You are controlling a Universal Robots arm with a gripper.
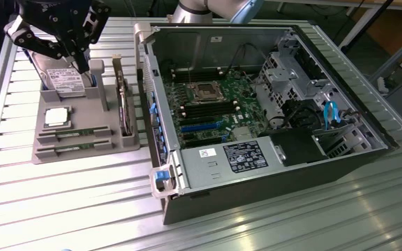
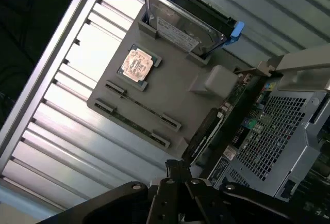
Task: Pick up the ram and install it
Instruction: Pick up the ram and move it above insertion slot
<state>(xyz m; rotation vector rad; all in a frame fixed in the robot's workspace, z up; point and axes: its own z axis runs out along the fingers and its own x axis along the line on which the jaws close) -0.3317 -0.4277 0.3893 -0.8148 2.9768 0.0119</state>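
Two ram sticks lie edge-up in the slots of a grey holder tray (image 1: 89, 125) (image 2: 172, 87): one ram stick (image 1: 75, 135) (image 2: 143, 106) and a second (image 1: 71, 148) (image 2: 131, 126) beside it. My gripper (image 1: 81, 64) (image 2: 178, 171) hangs above the far end of that tray, over the hard drive (image 1: 63, 81) (image 2: 180, 28), well apart from the ram. Its fingers are shut together with nothing between them.
The tray also holds a square CPU chip (image 1: 56, 116) (image 2: 138, 63) and an upright expansion card (image 1: 122, 102) (image 2: 206, 128). To the exterior view's right lies the open computer case (image 1: 341, 157) with its motherboard (image 1: 215, 104). A slatted metal table (image 1: 82, 209) carries everything.
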